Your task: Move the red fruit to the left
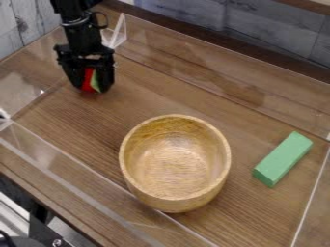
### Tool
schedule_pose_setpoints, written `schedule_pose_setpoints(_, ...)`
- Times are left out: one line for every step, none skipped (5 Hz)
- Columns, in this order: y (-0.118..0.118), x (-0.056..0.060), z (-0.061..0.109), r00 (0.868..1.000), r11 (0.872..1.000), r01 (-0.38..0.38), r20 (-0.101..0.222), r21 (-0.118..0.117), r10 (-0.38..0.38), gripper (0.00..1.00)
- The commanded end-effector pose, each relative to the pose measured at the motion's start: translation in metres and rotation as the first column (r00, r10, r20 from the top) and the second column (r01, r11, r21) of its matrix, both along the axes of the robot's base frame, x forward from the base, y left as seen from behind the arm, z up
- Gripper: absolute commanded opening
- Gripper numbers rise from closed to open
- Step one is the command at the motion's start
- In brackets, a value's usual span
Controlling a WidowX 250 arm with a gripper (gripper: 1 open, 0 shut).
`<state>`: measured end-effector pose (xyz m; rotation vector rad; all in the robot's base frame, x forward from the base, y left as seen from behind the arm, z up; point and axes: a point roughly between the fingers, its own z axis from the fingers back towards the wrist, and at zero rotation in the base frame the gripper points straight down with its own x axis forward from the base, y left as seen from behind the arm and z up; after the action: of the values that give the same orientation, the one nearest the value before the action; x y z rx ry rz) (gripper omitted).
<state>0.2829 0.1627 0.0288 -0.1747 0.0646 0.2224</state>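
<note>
Wooden tabletop | wooden bowl: empty | end effector: fingers closed around the strawberry

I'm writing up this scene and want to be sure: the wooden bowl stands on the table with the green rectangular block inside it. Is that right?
Not quite: the green rectangular block lies outside the bowl, on the bare tabletop, as the camera view shows. The wooden bowl does stand on the table.

Small red strawberry with green is held in the gripper above the wooden table
</note>
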Motion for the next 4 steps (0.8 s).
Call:
schedule_pose_setpoints(-0.007, 0.004, 0.028, 0.998, 0.999, 0.038, 0.043, 0.026, -0.04, 1.0)
schedule_pose_setpoints(-0.012, -0.001, 0.038, 0.998, 1.0, -0.004, 0.058, 0.03, 0.002, 1.0)
schedule_pose_setpoints(-0.013, -0.005, 0.045, 0.996, 0.998, -0.053, 0.068, 0.032, 0.051, 1.0)
schedule_pose_setpoints(-0.006, 0.0, 0.044, 0.997, 0.999, -0.012, 0.075, 0.035, 0.009, 1.0)
